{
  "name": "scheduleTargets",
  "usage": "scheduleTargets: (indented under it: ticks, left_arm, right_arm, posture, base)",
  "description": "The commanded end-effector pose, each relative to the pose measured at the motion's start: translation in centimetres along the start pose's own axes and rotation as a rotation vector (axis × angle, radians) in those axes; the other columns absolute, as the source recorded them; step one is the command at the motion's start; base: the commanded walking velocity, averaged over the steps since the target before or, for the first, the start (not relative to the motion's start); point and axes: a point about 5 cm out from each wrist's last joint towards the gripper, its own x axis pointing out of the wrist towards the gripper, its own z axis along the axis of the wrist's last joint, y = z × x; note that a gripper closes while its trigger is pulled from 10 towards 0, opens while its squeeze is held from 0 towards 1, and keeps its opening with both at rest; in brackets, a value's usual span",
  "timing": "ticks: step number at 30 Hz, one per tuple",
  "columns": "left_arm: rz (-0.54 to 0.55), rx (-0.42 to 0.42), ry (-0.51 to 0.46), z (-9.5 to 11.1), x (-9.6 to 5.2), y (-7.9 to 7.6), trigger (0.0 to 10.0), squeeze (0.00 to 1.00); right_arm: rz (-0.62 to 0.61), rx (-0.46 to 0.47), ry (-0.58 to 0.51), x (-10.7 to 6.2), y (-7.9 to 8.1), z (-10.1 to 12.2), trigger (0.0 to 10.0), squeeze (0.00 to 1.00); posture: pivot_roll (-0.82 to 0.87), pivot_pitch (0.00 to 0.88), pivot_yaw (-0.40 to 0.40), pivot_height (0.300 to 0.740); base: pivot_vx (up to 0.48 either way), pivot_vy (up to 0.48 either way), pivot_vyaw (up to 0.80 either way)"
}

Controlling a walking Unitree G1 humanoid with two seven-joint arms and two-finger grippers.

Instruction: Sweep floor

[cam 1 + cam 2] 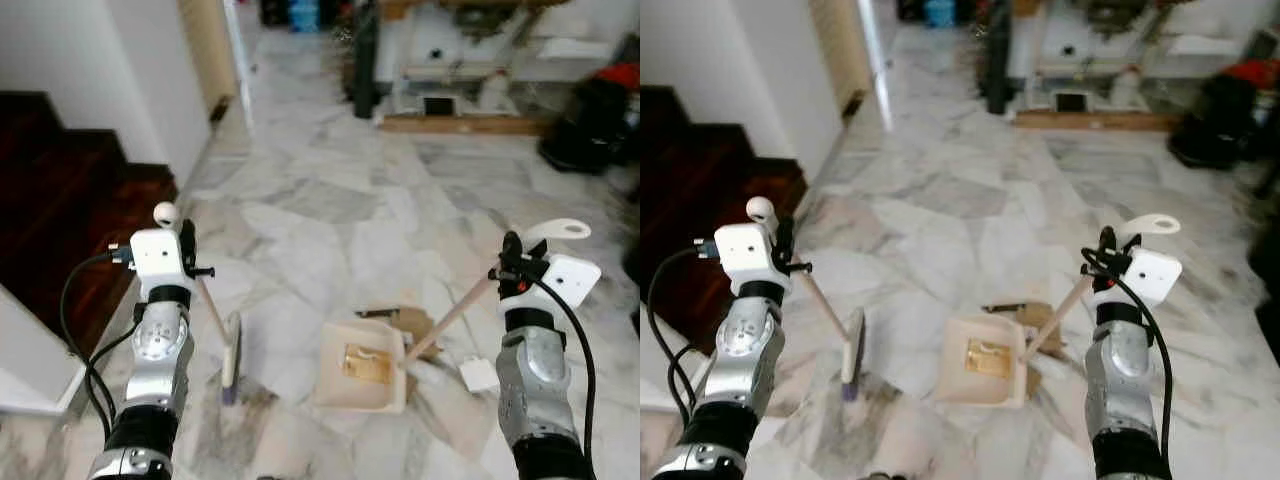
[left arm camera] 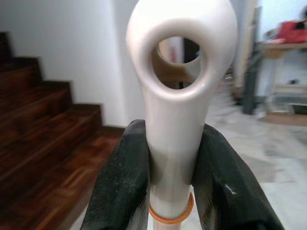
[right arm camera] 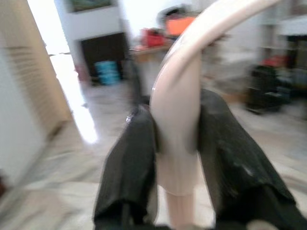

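My left gripper [image 1: 188, 256] is shut on the cream handle of a small broom [image 1: 231, 355], whose brush head rests on the marble floor in front of my left side. In the left wrist view the black fingers [image 2: 122, 177] clamp the handle just below its hanging loop. My right gripper [image 1: 512, 262] is shut on the long handle of a cream dustpan [image 1: 335, 385], which sits on the floor between the arms. A yellowish scrap [image 1: 366, 364] lies inside the pan. Brown paper scraps [image 1: 412, 320] lie just behind the pan, and a white scrap [image 1: 478, 374] lies to its right.
A dark wooden staircase [image 1: 60, 200] rises on the left beside a white wall. Far ahead stand a white shelf unit [image 1: 460, 70] and a dark upright object [image 1: 365, 60]. Black bags [image 1: 595, 125] sit at the far right. Open marble floor [image 1: 330, 210] stretches ahead.
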Motion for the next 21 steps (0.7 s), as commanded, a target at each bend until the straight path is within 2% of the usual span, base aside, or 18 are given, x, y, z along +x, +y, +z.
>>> scheduleTargets:
  ticks: [1, 9, 21]
  left_arm:
    - [-0.006, 0.011, -0.042, 1.03, 0.21, 0.00, 10.0, 0.00]
    - [-0.015, 0.016, -0.034, 1.04, -0.20, -0.05, 10.0, 0.00]
    - [-0.027, 0.015, -0.021, 1.00, -0.54, -0.30, 10.0, 0.00]
  right_arm:
    - [0.016, 0.017, -0.059, 0.35, 0.46, 1.37, 10.0, 0.00]
    - [0.021, 0.025, -0.042, -0.36, 0.72, 0.84, 10.0, 0.00]
    - [0.024, 0.023, -0.039, -0.37, 0.62, 1.03, 10.0, 0.00]
  posture:
    - [0.06, 0.012, 0.041, 0.740]
    - [0.06, 0.013, 0.047, 0.740]
    - [0.06, 0.002, 0.048, 0.740]
  base:
    - [0.000, 0.000, 0.80]
    - [0.000, 0.000, 0.80]
    - [0.000, 0.000, 0.80]
